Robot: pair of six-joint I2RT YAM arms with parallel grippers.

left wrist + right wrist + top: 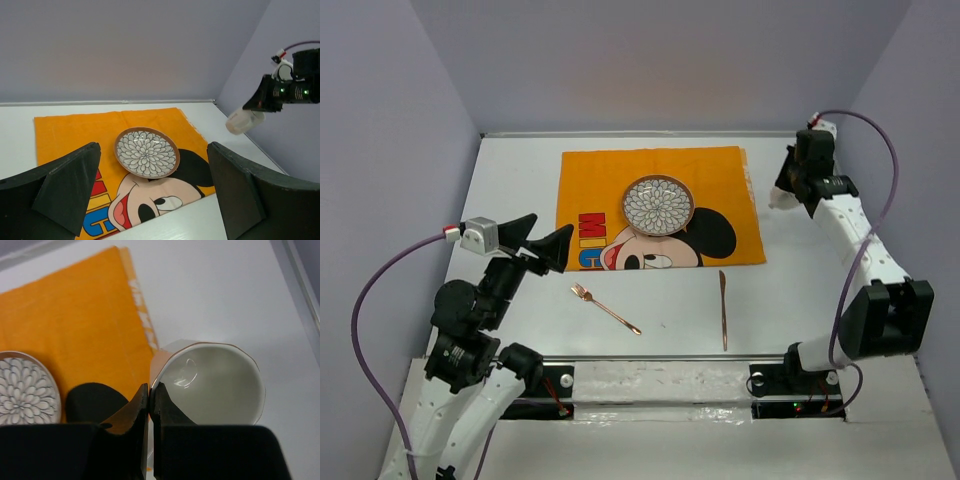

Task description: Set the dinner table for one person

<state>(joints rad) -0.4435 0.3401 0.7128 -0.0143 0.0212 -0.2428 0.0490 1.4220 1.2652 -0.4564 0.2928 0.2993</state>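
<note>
Right gripper (150, 392) pinches the thin rim of a glossy white cup (215, 385) beside the orange cloth placemat's (600, 185) right edge. Left gripper (549, 232) spread, empty, off its left edge. Flat white dinner table (510, 190) lies beneath.

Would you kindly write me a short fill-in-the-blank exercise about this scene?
The patterned plate sits on the ___ placemat.
The right hand is shut on a white ___.
In the top view, the fork lies ___ of the knife.
Missing: orange; cup; left.
</note>
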